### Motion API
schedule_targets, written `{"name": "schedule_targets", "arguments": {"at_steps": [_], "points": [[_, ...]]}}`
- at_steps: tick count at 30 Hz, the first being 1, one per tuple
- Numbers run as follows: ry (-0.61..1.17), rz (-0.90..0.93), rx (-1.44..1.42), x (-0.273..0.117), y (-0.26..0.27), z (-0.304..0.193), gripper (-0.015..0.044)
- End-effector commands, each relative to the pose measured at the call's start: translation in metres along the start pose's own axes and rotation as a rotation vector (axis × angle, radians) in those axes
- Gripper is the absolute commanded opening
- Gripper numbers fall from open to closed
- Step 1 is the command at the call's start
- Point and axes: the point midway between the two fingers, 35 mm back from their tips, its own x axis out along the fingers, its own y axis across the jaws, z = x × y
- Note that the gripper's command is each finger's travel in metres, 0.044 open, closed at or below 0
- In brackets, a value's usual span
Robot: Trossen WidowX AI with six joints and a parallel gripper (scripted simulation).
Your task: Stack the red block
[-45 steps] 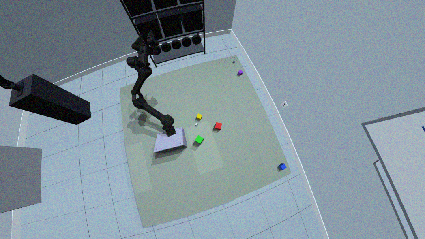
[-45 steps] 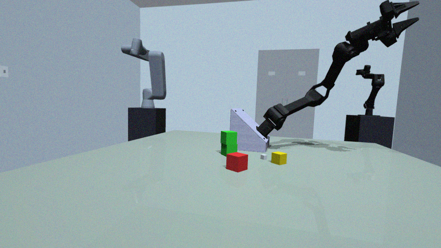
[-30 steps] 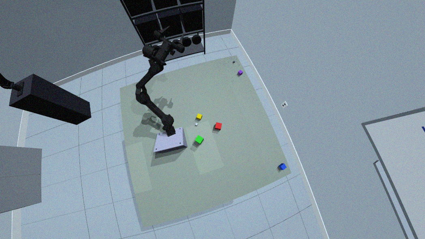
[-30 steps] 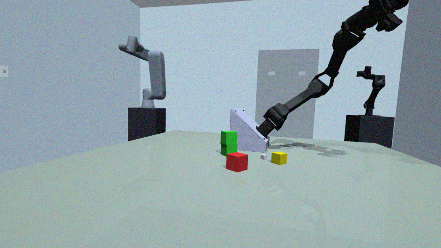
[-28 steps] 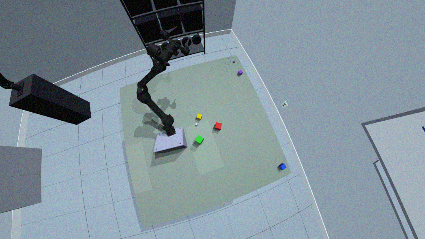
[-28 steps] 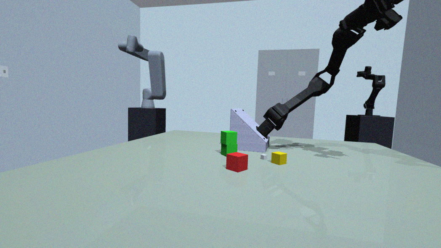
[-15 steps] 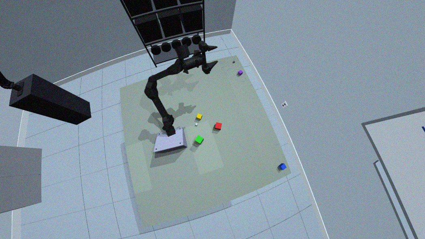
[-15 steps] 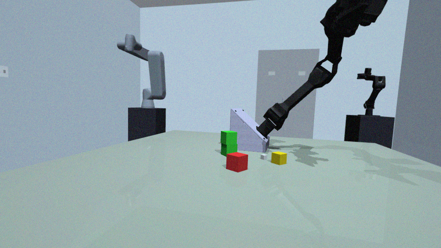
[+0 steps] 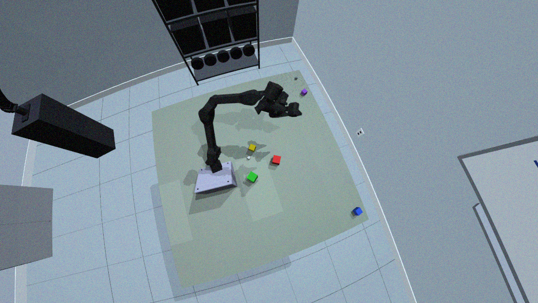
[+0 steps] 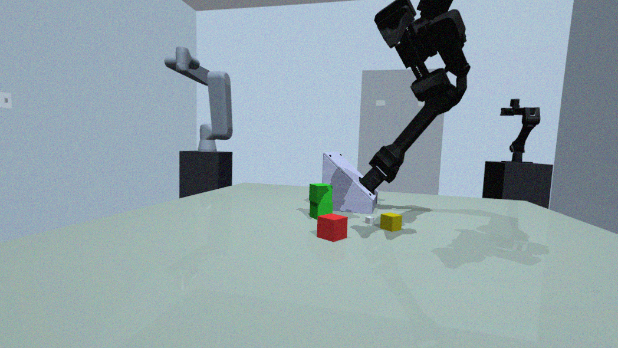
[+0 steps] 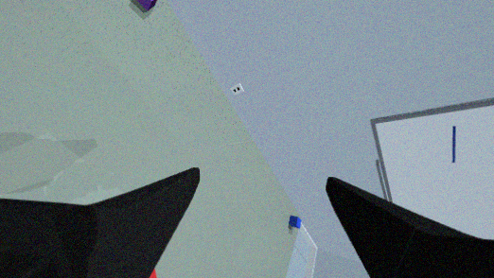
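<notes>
The red block [image 9: 276, 159] [image 10: 332, 229] lies on the table, apart from the green tower. A red sliver [image 11: 153, 274] shows at the bottom edge of the wrist view, beside the left finger. The green tower [image 9: 252, 176] [image 10: 321, 200] is two green blocks, one on the other, upright near the arm's base. My gripper [image 11: 261, 178] is open and empty. It is raised high above the table, well away from the red block and the tower, upward of both in the top view. Its fingertips are hard to make out in the top and exterior views.
A yellow block [image 9: 252, 147] [image 10: 390, 222] and a small white cube [image 9: 248, 157] [image 10: 368, 220] lie near the red block. The sloped base [image 9: 216, 180] [image 10: 345, 190] stands close behind the tower. A purple block [image 9: 304, 91] [image 11: 148, 4] and a blue block [image 9: 357, 211] [image 11: 294, 221] lie near the table's right edge in the top view.
</notes>
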Motion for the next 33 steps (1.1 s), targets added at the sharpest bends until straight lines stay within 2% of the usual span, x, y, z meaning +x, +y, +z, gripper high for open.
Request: {"name": "schedule_targets", "arguments": {"at_steps": [1, 11, 21, 33], "points": [[0.1, 0.081, 0.181, 0.019, 0.007, -0.033, 0.044], [0.478, 0.291, 0.75, 0.058, 0.052, -0.135, 0.044], [0.928, 0.41, 1.291, 0.056, 0.109, -0.219, 0.044], [0.957, 0.415, 1.323, 0.067, 0.126, -0.23, 0.044]]}}
